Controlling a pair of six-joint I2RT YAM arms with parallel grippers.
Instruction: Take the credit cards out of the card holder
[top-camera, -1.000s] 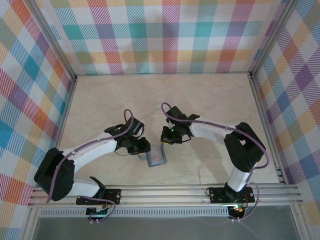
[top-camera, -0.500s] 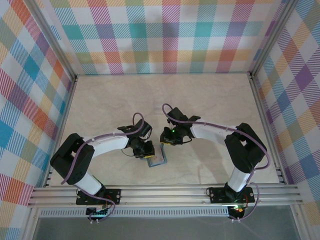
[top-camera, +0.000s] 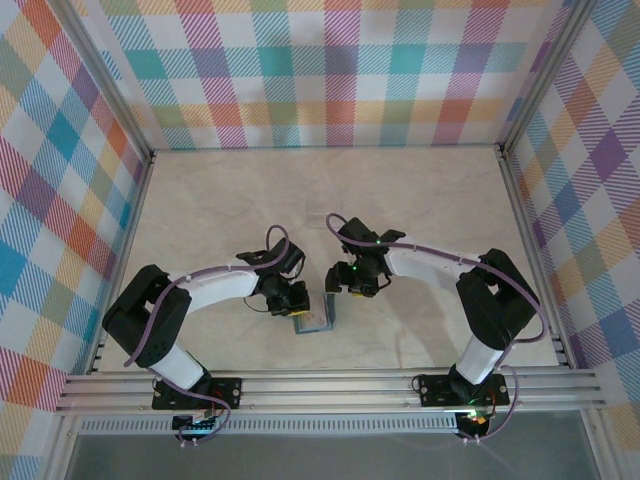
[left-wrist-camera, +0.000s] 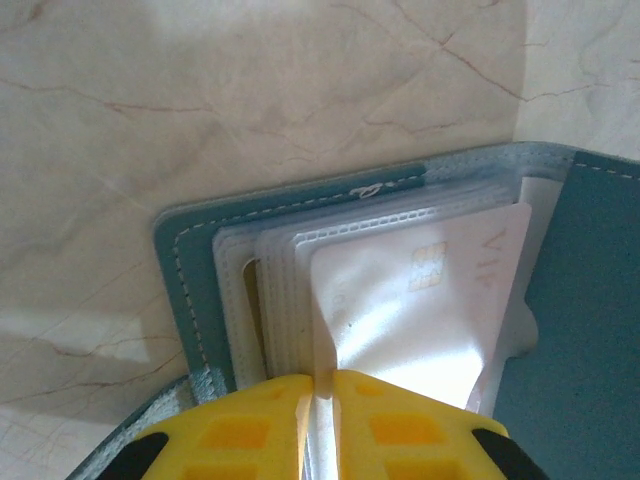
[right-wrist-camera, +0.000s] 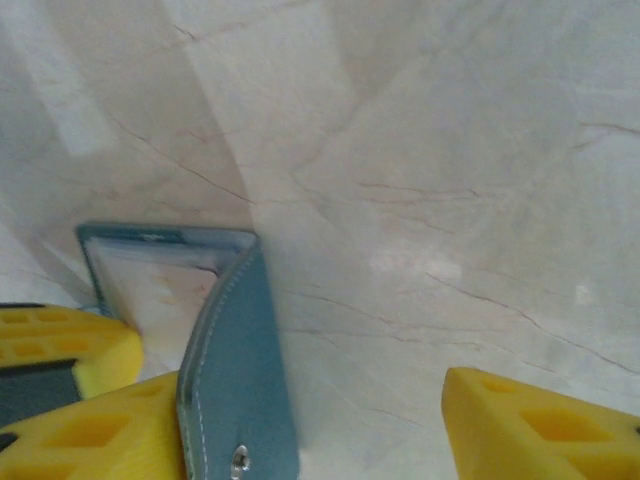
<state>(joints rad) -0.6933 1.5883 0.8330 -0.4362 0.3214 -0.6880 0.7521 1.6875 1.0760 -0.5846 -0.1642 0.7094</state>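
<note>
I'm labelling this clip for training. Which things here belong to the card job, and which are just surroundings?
Job: teal card holder, open; pale credit card, beside the left gripper; right gripper, open beside the cover.
Just there: marble-look table; plaid walls; metal rail.

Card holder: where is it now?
Top view: card holder sits open at the table's near-centre between both pincers; left pincer nearly shut at its inner sleeves, its teal cover inside the open right pincer.

pale credit card (left-wrist-camera: 420, 300), faint letters "VI" near its far edge (turned sideways, the rest unclear), nothing else legible
</note>
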